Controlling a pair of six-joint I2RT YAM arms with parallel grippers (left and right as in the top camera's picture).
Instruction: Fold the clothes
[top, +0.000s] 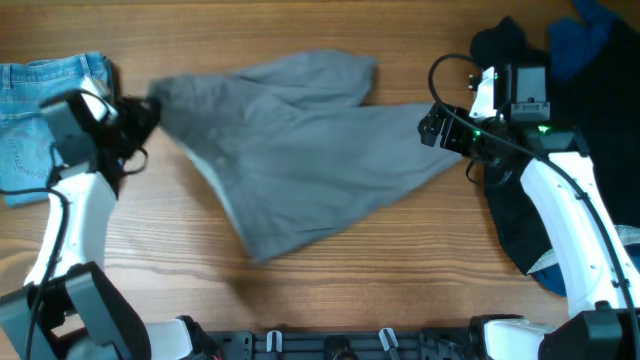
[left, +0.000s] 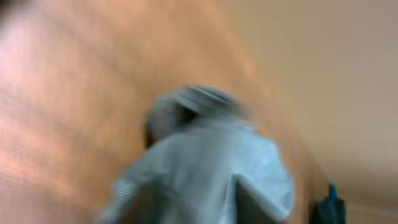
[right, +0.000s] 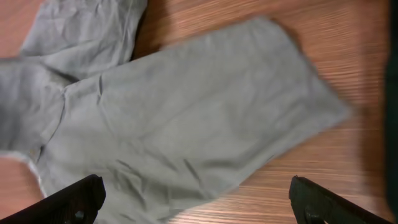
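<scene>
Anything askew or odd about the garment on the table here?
The plain grey cotton trousers lie diagonally across the wooden table, wrinkled, one leg splayed away from the other, not yet folded. The left wrist view is too blurred to judge. Nothing looks damaged.

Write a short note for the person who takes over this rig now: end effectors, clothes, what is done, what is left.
Left end effector: at the edge of the grey trousers beside the light-blue jeans; view blurred, grip cannot be told.
Right end effector: open, at the end of one leg.
Trousers lie spread and creased on the table, unfolded.
Done: no neat fold yet.
Left: all the folding.
</scene>
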